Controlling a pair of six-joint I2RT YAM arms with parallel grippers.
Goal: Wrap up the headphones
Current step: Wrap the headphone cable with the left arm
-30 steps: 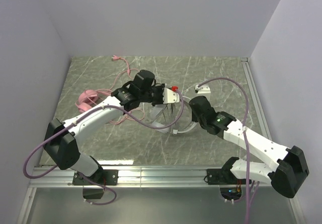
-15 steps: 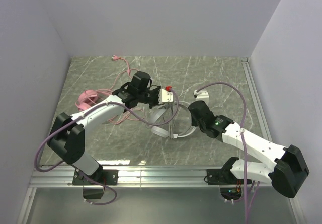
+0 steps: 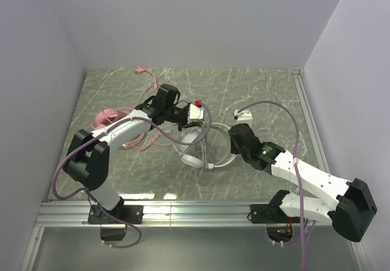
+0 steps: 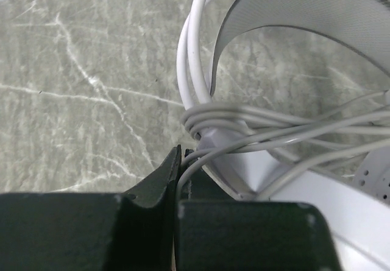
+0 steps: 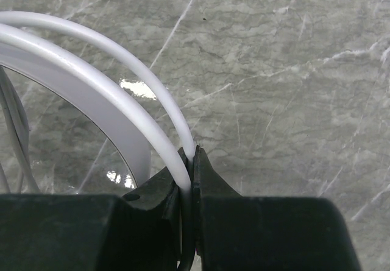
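The white-grey headphones [image 3: 208,154] lie at mid-table between my two grippers. My left gripper [image 3: 190,125] is shut on their thin white cord [image 4: 183,164], which is wound several times around the twin headband wires [image 4: 210,122] below the grey headband [image 4: 292,6]. My right gripper [image 3: 230,143] is shut on both white headband wires [image 5: 183,134] at the headset's right side. The pink headphones [image 3: 105,119] lie at the left behind the left arm, and their long pink cord [image 3: 150,87] trails loosely toward the back.
Grey walls close the table on the left, back and right. A metal rail [image 3: 308,122] runs along the right edge and another [image 3: 195,210] along the front. The pink cord's loops [image 3: 137,140] lie under the left forearm.
My left gripper has moved left with the thin cord in it, and its arm has folded in. The white-grey headset has shifted a little left and nearer. My right gripper has followed, still holding the wires.
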